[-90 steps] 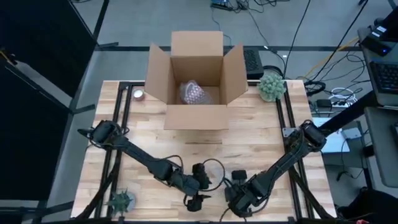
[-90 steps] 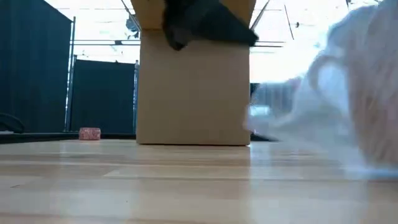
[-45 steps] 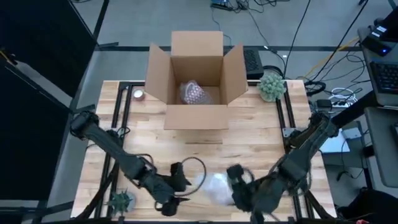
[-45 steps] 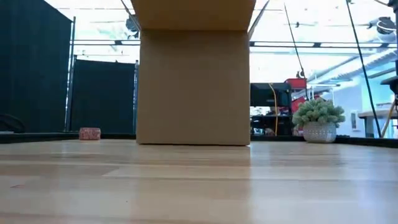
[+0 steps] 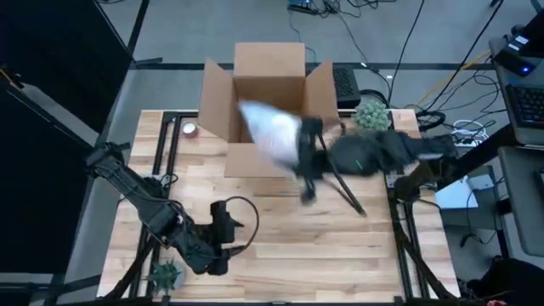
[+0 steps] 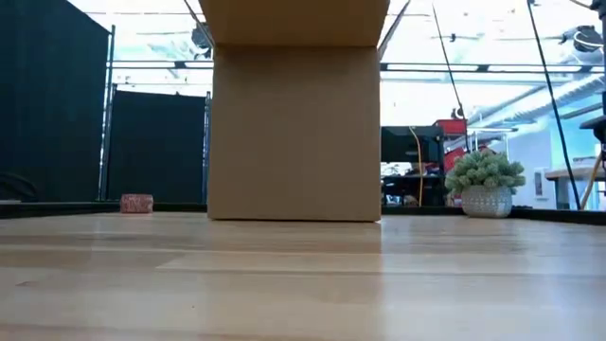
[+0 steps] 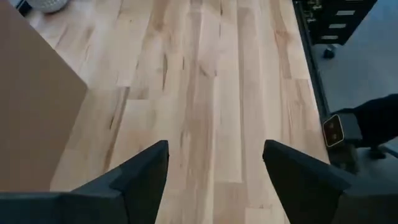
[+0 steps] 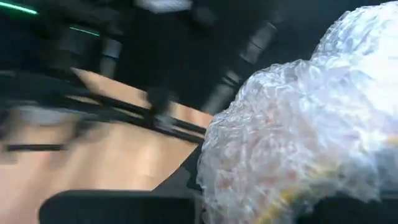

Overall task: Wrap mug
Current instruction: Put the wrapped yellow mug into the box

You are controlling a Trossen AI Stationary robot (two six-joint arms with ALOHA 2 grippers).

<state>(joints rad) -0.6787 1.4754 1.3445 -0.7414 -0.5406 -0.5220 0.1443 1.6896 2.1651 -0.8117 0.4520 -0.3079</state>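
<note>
- While your right gripper (image 5: 299, 157) pinches the bubble-wrapped bundle (image 5: 270, 132), that bundle hangs blurred above the near wall of the cardboard box (image 5: 269, 89).
- Your left gripper (image 5: 223, 228) is held well above the near-left table (image 5: 280, 229), fingers (image 7: 140, 174) spread, holding nothing.
- Note a potted plant (image 5: 371, 117) just right of the box.
</note>
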